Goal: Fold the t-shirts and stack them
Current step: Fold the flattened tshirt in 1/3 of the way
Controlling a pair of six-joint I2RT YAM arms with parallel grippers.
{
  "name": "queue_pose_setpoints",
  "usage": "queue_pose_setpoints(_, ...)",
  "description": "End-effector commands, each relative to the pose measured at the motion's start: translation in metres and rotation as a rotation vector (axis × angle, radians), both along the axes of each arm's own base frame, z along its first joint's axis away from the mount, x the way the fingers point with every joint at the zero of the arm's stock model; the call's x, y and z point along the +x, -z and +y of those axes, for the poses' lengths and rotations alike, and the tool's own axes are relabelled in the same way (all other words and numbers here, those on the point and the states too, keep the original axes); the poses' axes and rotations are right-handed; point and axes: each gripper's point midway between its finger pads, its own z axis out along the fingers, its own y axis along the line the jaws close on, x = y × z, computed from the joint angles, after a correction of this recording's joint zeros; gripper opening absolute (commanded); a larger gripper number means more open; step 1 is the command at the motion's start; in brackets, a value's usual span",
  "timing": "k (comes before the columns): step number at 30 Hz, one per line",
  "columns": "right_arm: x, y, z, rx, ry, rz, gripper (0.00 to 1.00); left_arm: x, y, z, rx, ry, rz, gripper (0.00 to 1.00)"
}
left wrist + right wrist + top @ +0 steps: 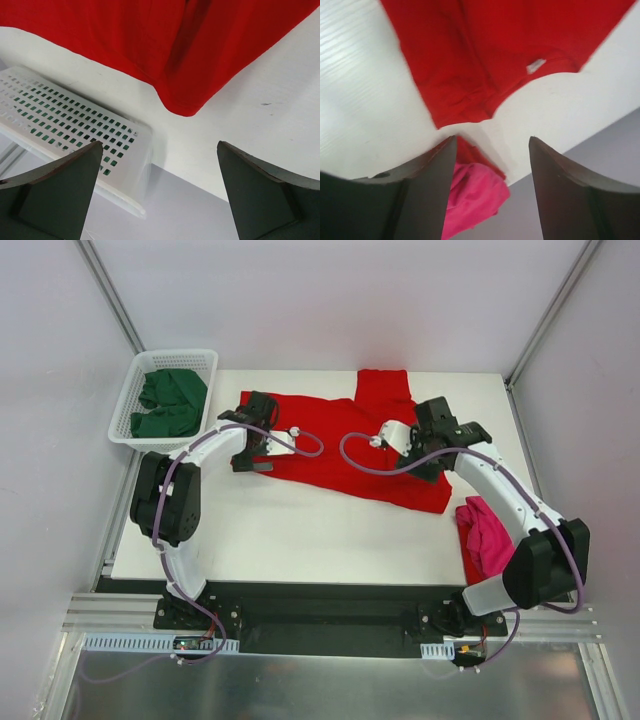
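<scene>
Red t-shirt (350, 455): lies spread mostly flat on the table (300, 530), between the two grippers. One sleeve reaches toward the far edge.
Handling: judged light, limp and not fragile. It will sag and crease wherever it is lifted, and a loose layer may slide over the one beneath.
Take-hold points: judged best at the outer edges (hem corners, sleeve ends or shoulders), one per gripper, so that the fold line stays straight.
Left gripper (159, 145): jaws set wide apart with nothing between them. It hangs over the shirt's left edge near the basket (180, 356) and appears clear of the cloth.
Right gripper (492, 139): jaws apart and empty. It hangs over the shirt's right edge, and no contact is visible.
Magenta t-shirt (488, 535): bunched at the near right edge of the table, just beside the red t-shirt's corner.
Green t-shirts (170, 400): crumpled inside the basket at the far left.
</scene>
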Motion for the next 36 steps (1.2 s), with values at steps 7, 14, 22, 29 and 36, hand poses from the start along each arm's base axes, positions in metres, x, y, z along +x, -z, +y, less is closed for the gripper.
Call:
queue_pose_setpoints(7, -0.090, 0.067, 0.008, 0.098, -0.075, 0.391, 0.54, -0.028, 0.024, -0.018, -0.096, 0.035, 0.159, 1.00)
queue_pose_setpoints(14, -0.120, 0.082, 0.021, 0.174, -0.135, 0.589, 0.53, -0.073, 0.025, -0.028, -0.174, -0.007, 0.394, 1.00)
queue_pose_setpoints(22, -0.100, 0.104, 0.014, 0.115, -0.087, 0.610, 0.54, -0.081, 0.039, -0.031, -0.180, -0.022, 0.473, 0.99)
queue_pose_setpoints(29, -0.090, 0.118, 0.000, 0.059, -0.039, 0.606, 0.54, -0.067, 0.054, -0.030, -0.151, -0.042, 0.489, 0.99)
queue_pose_setpoints(36, -0.083, 0.128, -0.014, 0.025, 0.006, 0.612, 0.55, -0.055, 0.058, -0.028, -0.133, -0.071, 0.473, 0.99)
